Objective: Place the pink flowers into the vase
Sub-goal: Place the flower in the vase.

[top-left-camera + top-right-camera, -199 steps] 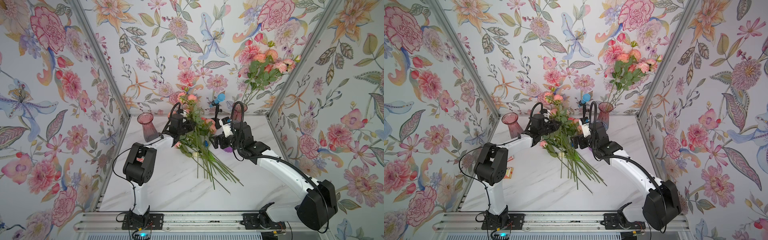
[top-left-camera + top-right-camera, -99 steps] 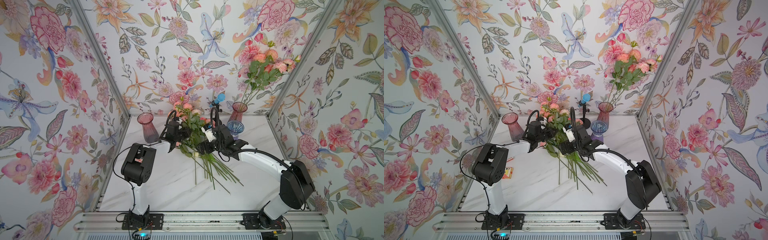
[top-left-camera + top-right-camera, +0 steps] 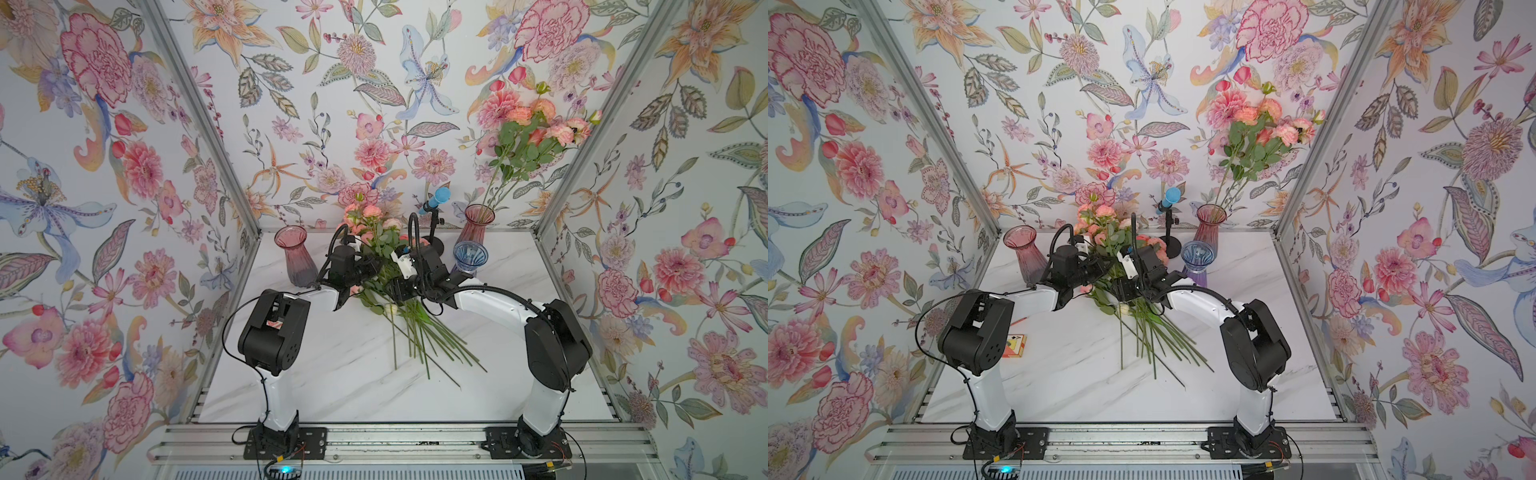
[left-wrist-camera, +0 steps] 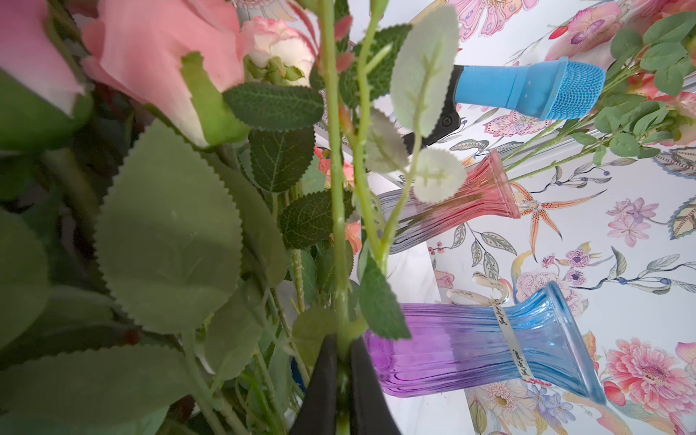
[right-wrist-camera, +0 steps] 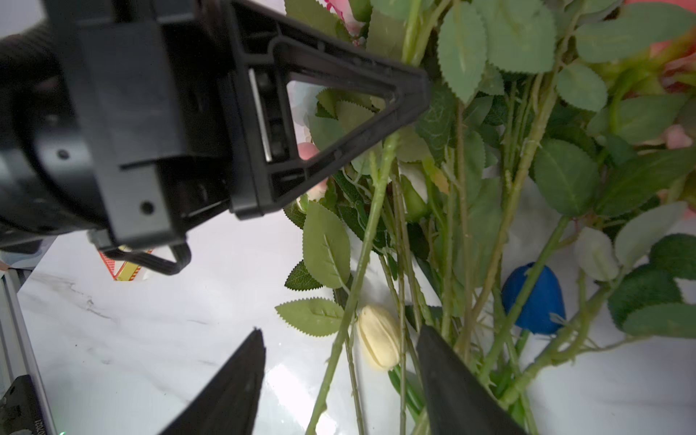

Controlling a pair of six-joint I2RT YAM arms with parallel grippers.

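The pink flowers (image 3: 370, 216) (image 3: 1100, 216) form a loose bundle mid-table, blooms toward the back wall and green stems (image 3: 419, 336) fanned toward the front. My left gripper (image 4: 343, 361) is shut on one green stem; in a top view it (image 3: 365, 266) sits at the bundle's left side. From the right, my right gripper (image 5: 339, 329) (image 3: 395, 286) stands open over the stems, two thin ones between its fingers. An empty pink vase (image 3: 296, 257) is at the back left, a blue-and-purple vase (image 3: 469, 255) right of the bundle.
Another pink vase (image 3: 478, 226) at the back right holds tall pink blooms (image 3: 536, 129). A blue microphone (image 3: 436, 199) stands on a stand behind the bundle. A white bud (image 5: 378, 346) and a blue bloom (image 5: 534, 301) lie among the stems. A card box (image 3: 1015, 347) lies left.
My right arm has swung left from beside the blue-and-purple vase to the bundle's stems, and its jaws have narrowed. The left gripper keeps its stem and has shifted slightly.
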